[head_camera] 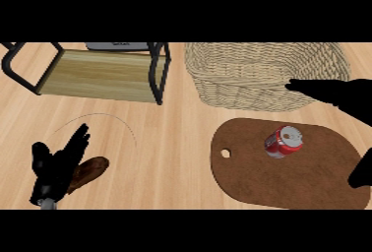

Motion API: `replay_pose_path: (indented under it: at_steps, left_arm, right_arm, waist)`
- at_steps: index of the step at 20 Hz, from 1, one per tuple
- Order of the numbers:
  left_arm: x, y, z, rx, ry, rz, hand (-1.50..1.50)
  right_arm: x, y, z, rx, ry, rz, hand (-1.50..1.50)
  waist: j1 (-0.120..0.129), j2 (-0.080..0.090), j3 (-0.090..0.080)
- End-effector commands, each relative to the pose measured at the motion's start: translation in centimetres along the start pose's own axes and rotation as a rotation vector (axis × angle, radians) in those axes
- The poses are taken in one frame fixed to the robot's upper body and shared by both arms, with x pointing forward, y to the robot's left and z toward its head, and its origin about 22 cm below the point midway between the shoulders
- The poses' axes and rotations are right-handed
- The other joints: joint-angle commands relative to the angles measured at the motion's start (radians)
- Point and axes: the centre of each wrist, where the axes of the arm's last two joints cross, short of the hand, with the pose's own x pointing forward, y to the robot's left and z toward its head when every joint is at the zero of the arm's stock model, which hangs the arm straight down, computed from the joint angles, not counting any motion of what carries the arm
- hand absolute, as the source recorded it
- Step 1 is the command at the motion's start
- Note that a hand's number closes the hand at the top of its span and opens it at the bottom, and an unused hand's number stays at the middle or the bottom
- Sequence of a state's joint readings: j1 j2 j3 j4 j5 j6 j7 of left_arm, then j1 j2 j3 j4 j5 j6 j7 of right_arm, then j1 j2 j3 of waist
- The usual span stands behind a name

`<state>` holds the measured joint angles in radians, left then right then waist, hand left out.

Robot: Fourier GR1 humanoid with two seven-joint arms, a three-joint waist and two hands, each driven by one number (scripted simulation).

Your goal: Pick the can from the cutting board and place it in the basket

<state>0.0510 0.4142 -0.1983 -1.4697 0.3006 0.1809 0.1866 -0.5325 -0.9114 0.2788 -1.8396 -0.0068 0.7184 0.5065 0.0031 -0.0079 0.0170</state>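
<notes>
A: Where was the can (283, 141)?

B: Lying on the cutting board (291, 182), ungrasped. The right robot hand (330, 92) hovered near the basket (240, 78), fingers extended, holding nothing.

A: Next?

B: Probably lowering onto the can and closing round it.

The surface (167, 142) is light wood with fine grain running roughly top to bottom, evenly lit, with soft shadows beneath the items resting on it. At the upper left stands a black tubular metal frame (160, 74) holding a pale wooden shelf panel (98, 74), with a grey item (116, 45) partly visible at its far edge. A thin dark curved line (109, 118) is marked on the surface in front of the frame, at the left.
</notes>
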Motion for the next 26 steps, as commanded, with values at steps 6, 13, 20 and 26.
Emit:
replay_pose_path:
  at_steps: [6, 13, 20, 26]
  left_arm:
    - [-3.3, -0.8, 0.4, -0.004, 0.163, -0.001, 0.0]
    - [-4.5, -1.4, 1.2, -0.001, 0.151, -0.001, 0.0]
    - [-4.2, 1.6, 0.7, 0.021, 0.159, 0.008, 0.0]
    - [-4.3, 0.4, 1.5, 0.011, 0.171, -0.005, 0.0]
  right_arm:
    - [-0.6, 3.8, -2.9, -0.021, 0.005, -0.017, -1.5]
    - [-2.1, 4.0, -3.1, -0.019, 0.006, -0.004, -1.5]
    - [-1.1, 8.7, -5.5, -0.009, -0.011, -0.008, -1.5]
    - [-2.0, 8.8, -6.0, 0.062, 0.043, 0.054, -1.5]
  waist:
    - [0.005, 0.013, -0.017]
    - [0.003, 0.01, -0.017]
    - [0.0, 0.012, -0.017]
    - [0.002, 0.01, -0.017]
